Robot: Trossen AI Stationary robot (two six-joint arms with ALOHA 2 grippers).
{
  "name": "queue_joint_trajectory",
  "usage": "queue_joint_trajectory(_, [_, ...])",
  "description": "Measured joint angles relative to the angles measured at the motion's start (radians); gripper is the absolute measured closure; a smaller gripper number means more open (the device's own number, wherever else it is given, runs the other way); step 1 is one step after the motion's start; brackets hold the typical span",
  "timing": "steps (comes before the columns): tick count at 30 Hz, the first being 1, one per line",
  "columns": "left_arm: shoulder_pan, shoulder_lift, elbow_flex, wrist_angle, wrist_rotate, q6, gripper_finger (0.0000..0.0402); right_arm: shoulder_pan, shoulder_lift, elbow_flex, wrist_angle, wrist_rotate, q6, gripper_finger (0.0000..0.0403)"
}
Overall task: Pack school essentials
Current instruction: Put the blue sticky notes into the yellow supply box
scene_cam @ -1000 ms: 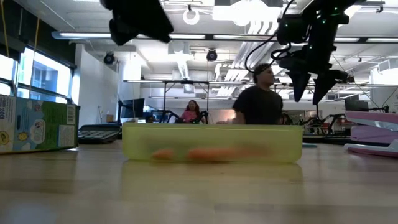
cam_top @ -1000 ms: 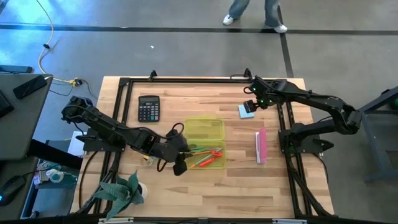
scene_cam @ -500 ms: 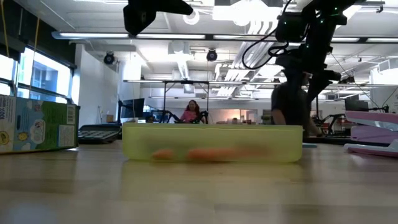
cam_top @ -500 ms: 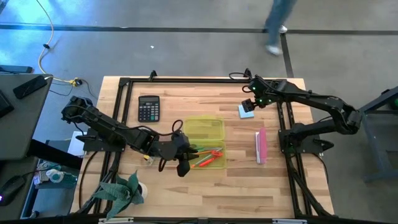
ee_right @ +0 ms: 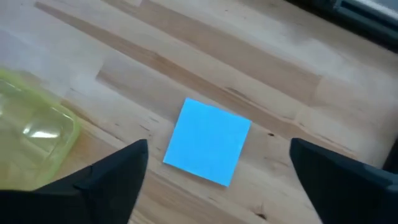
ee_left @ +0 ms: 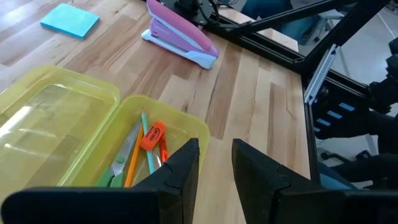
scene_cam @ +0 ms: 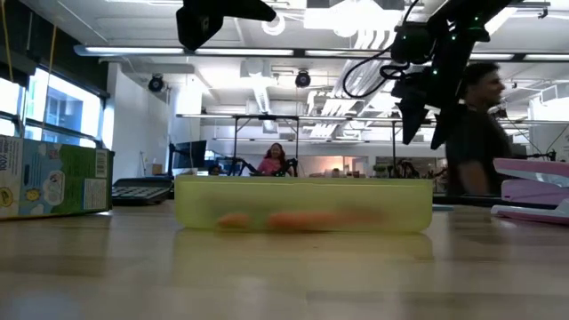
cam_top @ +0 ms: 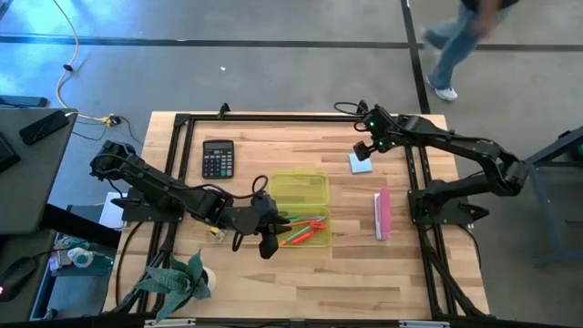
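An open yellow-green case (cam_top: 301, 208) lies mid-table; its near tray holds green-handled scissors (ee_left: 118, 168), an orange pencil (ee_left: 132, 167) and a red marker (ee_left: 153, 137). My left gripper (cam_top: 267, 240) hovers over the tray's near left corner, its fingers (ee_left: 186, 171) a little apart with nothing between them. A blue sticky-note pad (cam_top: 361, 163) lies flat on the table at the far right. My right gripper (cam_top: 366, 150) hangs above it, pointing down and wide open, one finger (ee_right: 112, 177) on either side of the pad (ee_right: 205, 140), clear of it.
A pink stapler (cam_top: 383, 214) lies right of the case. A calculator (cam_top: 218, 158) sits at the far left, a green box (scene_cam: 53, 178) and a plant (cam_top: 178, 278) toward the near left. A person (cam_top: 460, 41) walks beyond the far edge.
My left gripper has tipped its fingers up a little over the case's near left corner. My right gripper has turned slightly above the blue pad. The person beyond the table has walked toward the right.
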Motion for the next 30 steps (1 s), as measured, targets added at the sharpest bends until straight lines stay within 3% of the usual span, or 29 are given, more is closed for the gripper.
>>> queue_joint_trajectory(18, [0.0, 0.0, 0.0, 0.0, 0.0, 0.0, 0.0316, -0.029, 0.238, 0.0, 0.041, -0.092, 0.047, 0.0003])
queue_joint_trajectory(30, [0.0, 0.0, 0.0, 0.0, 0.0, 0.0, 0.0316, -0.032, 0.283, -0.063, 0.121, -0.109, 0.134, 0.0002])
